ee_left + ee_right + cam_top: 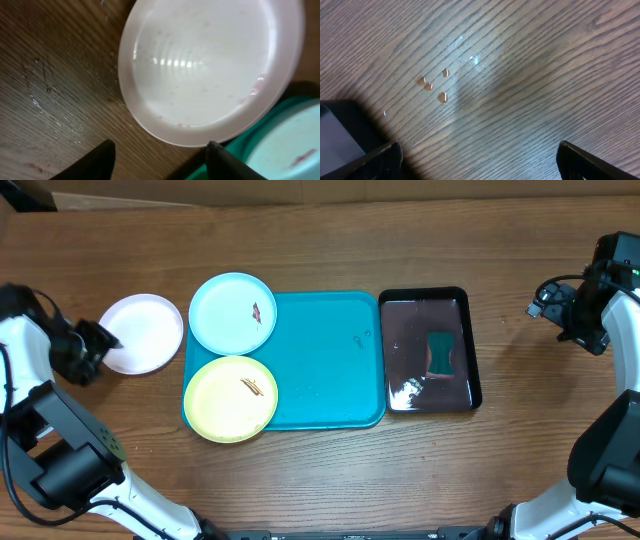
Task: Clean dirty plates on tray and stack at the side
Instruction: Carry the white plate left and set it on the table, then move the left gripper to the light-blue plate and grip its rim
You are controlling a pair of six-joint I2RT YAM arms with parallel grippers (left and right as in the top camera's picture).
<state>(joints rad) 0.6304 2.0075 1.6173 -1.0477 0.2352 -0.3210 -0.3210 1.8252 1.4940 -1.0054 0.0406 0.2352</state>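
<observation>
Both pairs of jaws stand apart, gripping nothing. Left gripper (160, 146) sits at the edge of the white plate (142, 332). Right gripper (479, 146) hovers over bare wooden table (320, 490), where a few water droplets (435, 87) lie. A glossy black tray (425, 295) holding a dark green sponge (442, 353) touches the right side of the turquoise tray (330, 370). The white plate lies on the table just left of the tray and has faint pink-red stains. Light blue plate (232, 313) and yellow-green plate (231, 398) overhang the tray's left corners, each with a brown smear.
</observation>
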